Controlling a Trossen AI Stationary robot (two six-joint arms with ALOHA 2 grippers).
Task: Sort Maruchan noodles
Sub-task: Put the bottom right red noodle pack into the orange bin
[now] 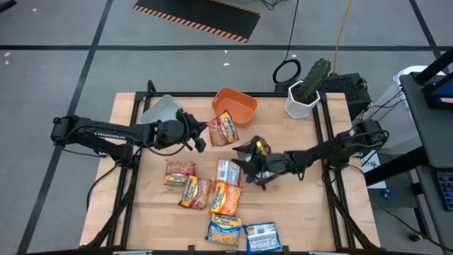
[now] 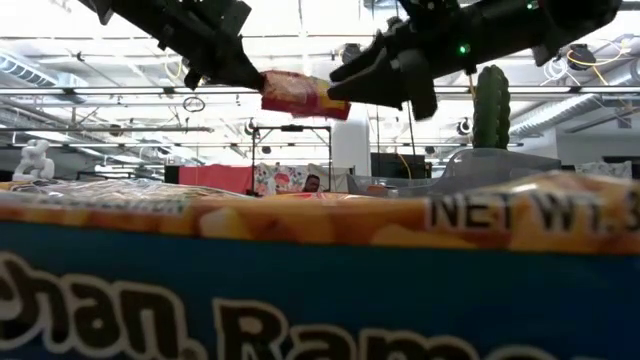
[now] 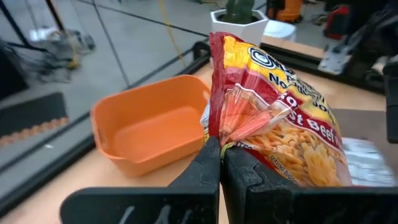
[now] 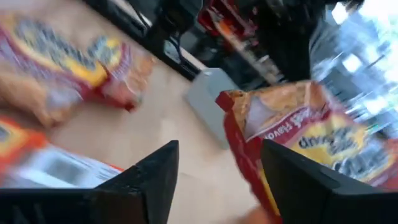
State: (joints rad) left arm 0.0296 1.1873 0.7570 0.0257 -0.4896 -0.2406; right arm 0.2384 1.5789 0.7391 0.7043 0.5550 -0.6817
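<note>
My left jaws (image 3: pixel 221 163) are pressing tight together on the crimped edge of a red-and-yellow noodle packet (image 3: pixel 273 118), holding it up off the table (image 1: pixel 141 205) just in front of the orange tray (image 1: pixel 236 104), which is sitting near the middle of the table's far edge. In the high view that held packet (image 1: pixel 223 129) is hanging between the orange tray and the loose packets farther in. My right jaws (image 1: pixel 249 154) are standing apart with nothing between them, hovering near the table's centre, just beside the held packet and apart from it; in the right wrist view the two dark fingers (image 4: pixel 146 180) are showing a wide gap with bare wood beneath.

A grey tray (image 1: pixel 161 110) is lying toward the far left corner, behind my left arm. The rest of the noodles are lying flat: one red-and-orange packet (image 1: pixel 180 172) left of centre, another (image 1: pixel 195 192) just beside it, a red-and-white packet (image 1: pixel 228 171) touching an orange packet (image 1: pixel 226 198), and, along the near edge, a yellow-and-blue packet (image 1: pixel 224 229) next to a blue one (image 1: pixel 262 236). Bare wood is lying open along the left edge and over the whole right side of the table. A potted cactus (image 1: pixel 308 88) is standing at the far right corner.
</note>
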